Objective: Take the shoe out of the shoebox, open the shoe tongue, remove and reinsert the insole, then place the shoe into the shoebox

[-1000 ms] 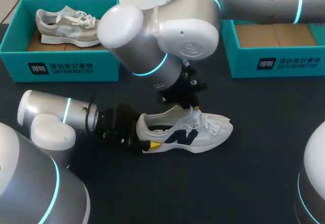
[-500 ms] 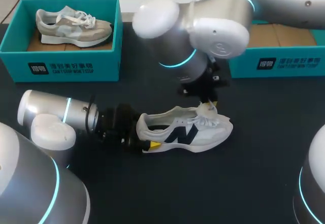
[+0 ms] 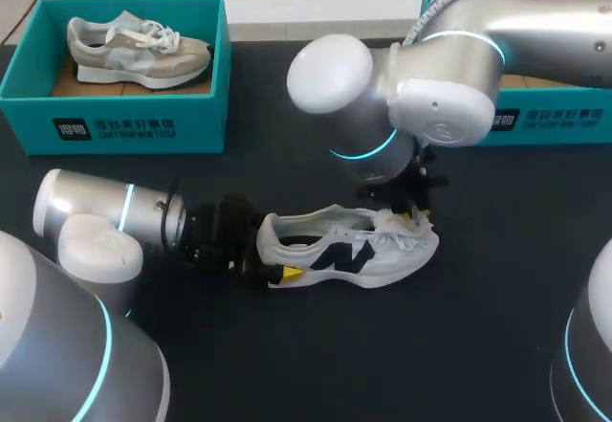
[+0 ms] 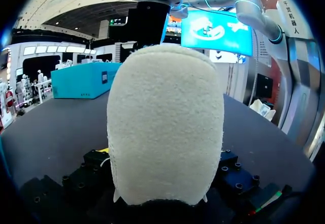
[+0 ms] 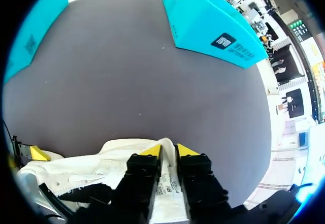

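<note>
- White shoe stands on its sole on the dark worktop, outside both boxes. Its heel points toward my left arm and its toe toward the right.
- Left pincer comes in low along the worktop and is clamped on the shoe's heel. One yellow tip lies against the near side of the sole. In the left wrist view the fuzzy outside of the heel sits right ahead, between the fingers.
- Right pincer comes down from above at the lace area. In the right wrist view its two yellow tips stand close together, pinched on the white tongue, whose strip with a label runs up between the fingers.
- Left shoebox, teal, sits at the far left of the worktop with a grey shoe inside.
- Right shoebox, teal, sits at the far right, mostly hidden behind the right arm. Its contents cannot be made out.
</note>
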Robot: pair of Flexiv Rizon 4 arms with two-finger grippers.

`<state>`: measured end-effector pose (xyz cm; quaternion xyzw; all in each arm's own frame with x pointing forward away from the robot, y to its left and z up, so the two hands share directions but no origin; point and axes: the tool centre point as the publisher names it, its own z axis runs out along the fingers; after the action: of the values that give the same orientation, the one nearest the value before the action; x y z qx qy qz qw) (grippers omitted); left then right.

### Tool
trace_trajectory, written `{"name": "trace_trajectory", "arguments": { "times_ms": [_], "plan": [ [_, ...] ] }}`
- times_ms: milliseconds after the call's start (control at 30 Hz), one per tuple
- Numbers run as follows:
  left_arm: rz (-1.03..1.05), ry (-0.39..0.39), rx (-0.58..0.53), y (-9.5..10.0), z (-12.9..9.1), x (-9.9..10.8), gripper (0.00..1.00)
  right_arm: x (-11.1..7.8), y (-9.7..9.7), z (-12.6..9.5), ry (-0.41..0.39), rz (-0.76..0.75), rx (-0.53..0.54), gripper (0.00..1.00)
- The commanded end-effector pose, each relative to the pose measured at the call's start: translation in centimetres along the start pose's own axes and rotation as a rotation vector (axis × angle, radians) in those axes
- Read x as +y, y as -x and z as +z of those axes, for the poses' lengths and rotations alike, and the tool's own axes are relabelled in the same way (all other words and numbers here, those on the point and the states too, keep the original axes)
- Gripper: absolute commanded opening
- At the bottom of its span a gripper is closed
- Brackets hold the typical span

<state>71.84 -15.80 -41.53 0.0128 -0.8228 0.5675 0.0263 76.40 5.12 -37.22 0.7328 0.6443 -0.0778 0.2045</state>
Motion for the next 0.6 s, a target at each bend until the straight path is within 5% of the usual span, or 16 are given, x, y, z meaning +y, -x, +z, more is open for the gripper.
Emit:
{"name": "trace_trajectory", "arguments": {
  "times_ms": [33, 333, 600],
  "plan": [
    [-0.001, 0.002, 0.001, 0.0, 0.0, 0.5, 0.00, 0.0, 0.2, 0.1, -0.005, -0.004, -0.007, 1.00],
    [-0.001, 0.002, 0.001, 0.0, 0.0, 0.5, 0.00, 0.0, 1.5, -5.8, 0.075, 0.030, 0.019, 1.00],
    [-0.001, 0.002, 0.001, 0.0, 0.0, 0.5, 0.00, 0.1, -0.2, -10.1, 0.141, -0.108, 0.139, 1.00]
  ]
}}
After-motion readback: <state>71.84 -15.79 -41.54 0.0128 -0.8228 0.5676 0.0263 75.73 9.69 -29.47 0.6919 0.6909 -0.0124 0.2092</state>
